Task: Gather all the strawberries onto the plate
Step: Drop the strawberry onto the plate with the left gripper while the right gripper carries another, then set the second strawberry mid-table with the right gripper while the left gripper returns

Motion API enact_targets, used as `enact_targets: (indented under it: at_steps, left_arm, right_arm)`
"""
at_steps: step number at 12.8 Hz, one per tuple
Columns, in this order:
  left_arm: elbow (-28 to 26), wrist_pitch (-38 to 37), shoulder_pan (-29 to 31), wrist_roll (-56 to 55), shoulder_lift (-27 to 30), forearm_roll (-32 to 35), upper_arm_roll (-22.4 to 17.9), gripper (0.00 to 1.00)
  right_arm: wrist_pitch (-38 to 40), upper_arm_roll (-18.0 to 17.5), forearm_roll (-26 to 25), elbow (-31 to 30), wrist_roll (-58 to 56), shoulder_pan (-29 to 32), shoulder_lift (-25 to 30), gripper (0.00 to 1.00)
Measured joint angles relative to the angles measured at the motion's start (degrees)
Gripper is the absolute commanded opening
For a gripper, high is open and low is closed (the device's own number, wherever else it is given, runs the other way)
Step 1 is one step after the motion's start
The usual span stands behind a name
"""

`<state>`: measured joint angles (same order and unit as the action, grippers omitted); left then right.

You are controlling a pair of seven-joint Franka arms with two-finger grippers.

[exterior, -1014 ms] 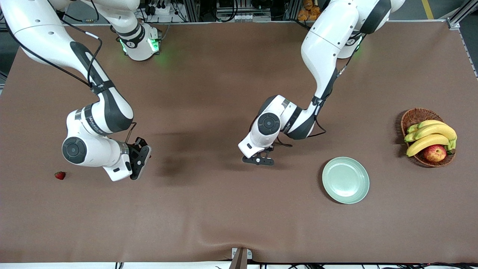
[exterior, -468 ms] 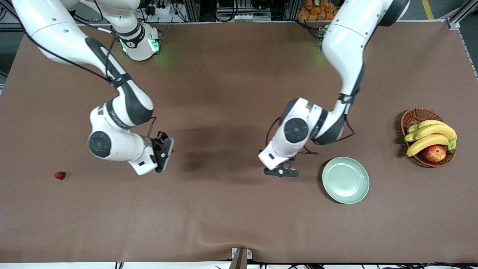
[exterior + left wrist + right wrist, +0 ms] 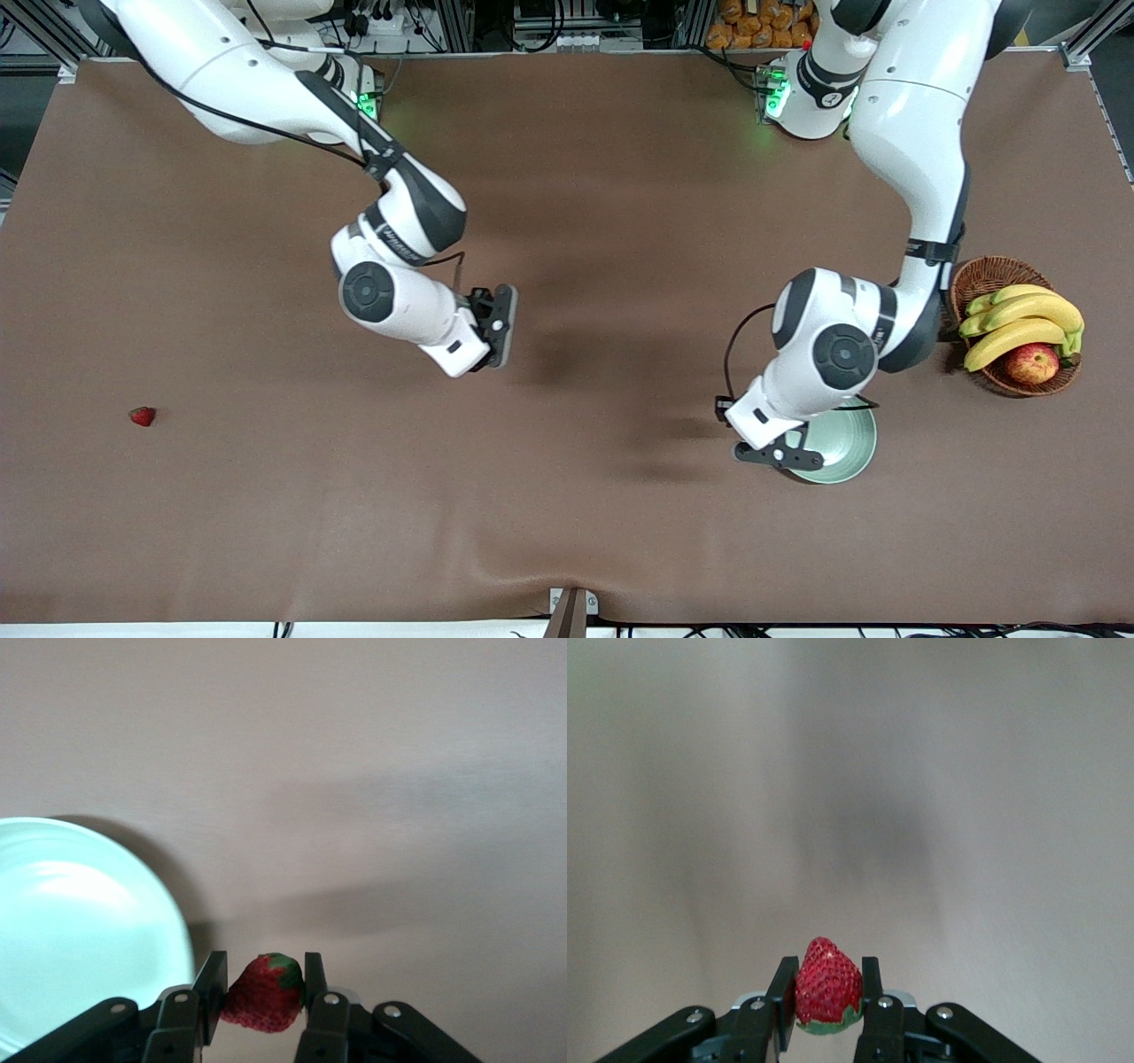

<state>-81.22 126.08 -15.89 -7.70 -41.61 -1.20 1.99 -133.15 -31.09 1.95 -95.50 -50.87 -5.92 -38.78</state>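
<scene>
My left gripper [image 3: 780, 454] hangs over the edge of the pale green plate [image 3: 858, 447] that faces the right arm's end of the table. It is shut on a strawberry [image 3: 263, 994], with the plate [image 3: 80, 930] close beside it in the left wrist view. My right gripper [image 3: 499, 325] is in the air over the middle of the table, shut on a second strawberry [image 3: 827, 985]. A third strawberry [image 3: 142, 416] lies on the brown cloth toward the right arm's end. The left arm hides much of the plate in the front view.
A wicker basket [image 3: 988, 275] with bananas [image 3: 1019, 319] and a red-yellow apple [image 3: 1032, 363] stands beside the plate toward the left arm's end, close to the left arm's elbow. A fold runs through the cloth near the front edge [image 3: 567, 576].
Both arms swept toward the left arm's end of the table. The left gripper came from mid-table to the plate's edge, and the right gripper carried its berry to mid-table.
</scene>
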Motion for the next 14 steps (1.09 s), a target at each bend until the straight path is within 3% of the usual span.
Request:
enact_targets:
  at_steps: [3,6,8,9,10,12,14]
  left_arm:
    - [-1.0,-0.5,4.3,7.0,0.0,0.1,-0.1,0.18]
    - [-2.2,-0.5,9.2,12.6,0.0,0.1,0.0,0.18]
    - [-3.0,-0.5,9.8,12.9,-0.1,0.1,0.0,0.29]
    - [-3.2,-0.5,9.8,12.9,-0.3,0.1,0.0,0.31]
    - [-3.3,-0.4,9.8,12.9,-0.7,0.1,0.0,0.39]
    - [-3.4,0.2,9.8,12.9,-1.8,0.1,0.0,0.71]
    - [-3.4,0.7,9.9,12.9,-2.5,0.1,0.0,0.84]
  right_arm:
    - [-6.3,0.1,4.0,0.4,0.8,-4.5,-2.9,0.0]
    - [-13.7,0.6,4.4,1.6,8.3,-10.2,-5.4,0.0]
    - [-15.7,4.0,4.5,3.4,11.6,-16.1,-6.6,0.0]
    - [-16.5,5.9,4.6,4.6,13.5,-18.9,-7.3,0.0]
    - [-17.3,7.4,4.6,5.9,15.8,-21.6,-8.2,0.0]
    - [-18.1,10.6,4.6,8.9,18.2,-26.5,-10.2,0.0]
    - [-21.3,13.1,4.7,11.3,20.5,-30.2,-12.6,0.0]
